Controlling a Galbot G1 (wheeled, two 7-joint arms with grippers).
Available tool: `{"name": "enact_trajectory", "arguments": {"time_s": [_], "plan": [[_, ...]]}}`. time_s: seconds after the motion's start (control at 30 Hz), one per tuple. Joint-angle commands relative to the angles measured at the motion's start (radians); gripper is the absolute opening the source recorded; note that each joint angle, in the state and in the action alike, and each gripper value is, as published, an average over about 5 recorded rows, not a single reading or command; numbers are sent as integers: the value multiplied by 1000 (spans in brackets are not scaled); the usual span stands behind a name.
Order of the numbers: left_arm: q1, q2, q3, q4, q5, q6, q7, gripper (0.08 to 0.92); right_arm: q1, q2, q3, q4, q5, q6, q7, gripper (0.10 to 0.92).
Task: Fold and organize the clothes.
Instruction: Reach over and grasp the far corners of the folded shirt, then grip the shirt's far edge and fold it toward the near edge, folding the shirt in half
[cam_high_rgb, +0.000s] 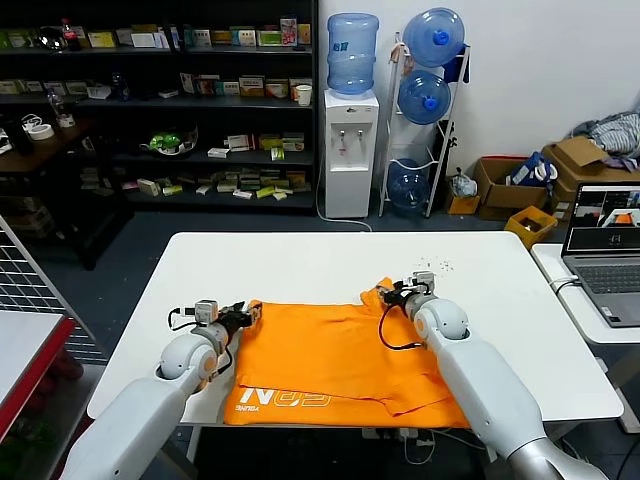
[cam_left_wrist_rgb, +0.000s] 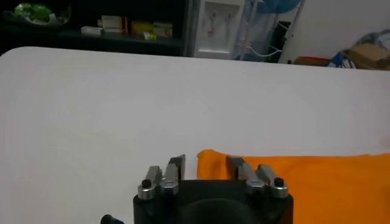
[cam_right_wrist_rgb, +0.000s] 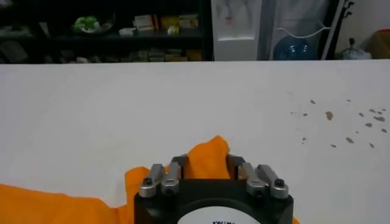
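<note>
A bright orange T-shirt (cam_high_rgb: 330, 350) lies spread flat on the white table (cam_high_rgb: 300, 260), its white lettering (cam_high_rgb: 285, 400) near the front edge. My left gripper (cam_high_rgb: 245, 315) is low at the shirt's far left corner. In the left wrist view the corner (cam_left_wrist_rgb: 210, 159) sits between the part-closed fingers (cam_left_wrist_rgb: 177, 165), with white table showing beside one of them. My right gripper (cam_high_rgb: 392, 293) is at the far right corner, which stands bunched up (cam_right_wrist_rgb: 207, 152) between its part-closed fingers (cam_right_wrist_rgb: 236, 165). Neither pair of fingers has pinched the cloth flat.
A side table with an open laptop (cam_high_rgb: 605, 250) stands to the right. A water dispenser (cam_high_rgb: 350, 150), bottle rack and dark shelves (cam_high_rgb: 150, 100) are behind the table. Small brown specks (cam_right_wrist_rgb: 341, 122) mark the tabletop at the far right.
</note>
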Motion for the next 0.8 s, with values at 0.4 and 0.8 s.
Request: {"name": "enact_trajectory", "arguments": {"time_s": [0.4, 0.8], "plan": [[4, -11, -1, -3, 9, -33, 1, 125, -34, -19, 23, 65, 7, 100, -20, 126], [122, 62, -77, -235, -9, -44, -34, 92, -239, -141, 112, 388, 170, 24, 70, 124]]}}
